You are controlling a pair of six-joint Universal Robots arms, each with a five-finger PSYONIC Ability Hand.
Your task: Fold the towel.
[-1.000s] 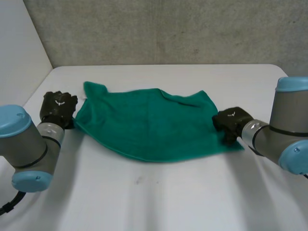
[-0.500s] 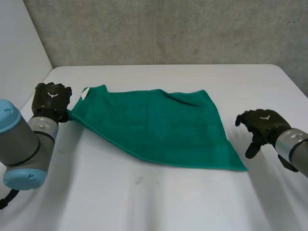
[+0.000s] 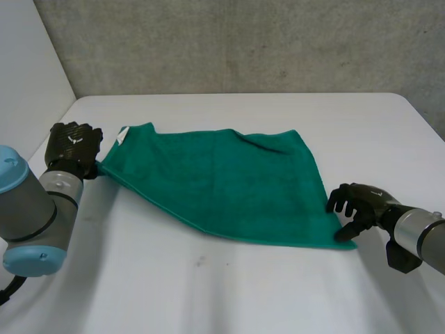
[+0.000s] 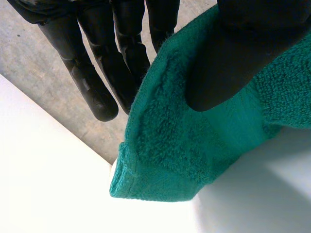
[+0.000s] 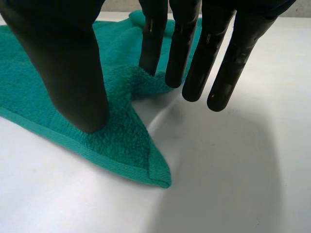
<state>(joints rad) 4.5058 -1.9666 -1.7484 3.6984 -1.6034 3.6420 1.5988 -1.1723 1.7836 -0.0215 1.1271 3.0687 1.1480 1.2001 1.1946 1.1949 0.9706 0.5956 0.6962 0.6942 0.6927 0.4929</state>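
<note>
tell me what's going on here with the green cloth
A two-armed robot is setting up to fold a green towel that lies spread out on the white table. Its left hand pinches the towel's left corner between thumb and fingers. Its right hand is at the near right corner, thumb down on the cloth and fingers straight, with no grip there yet. No fold has been made.

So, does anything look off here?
Only mildly: the green terry towel lies skewed on the white table, its near edge slanting, with a small ridge near its far edge. Nothing torn or spilled.
</note>
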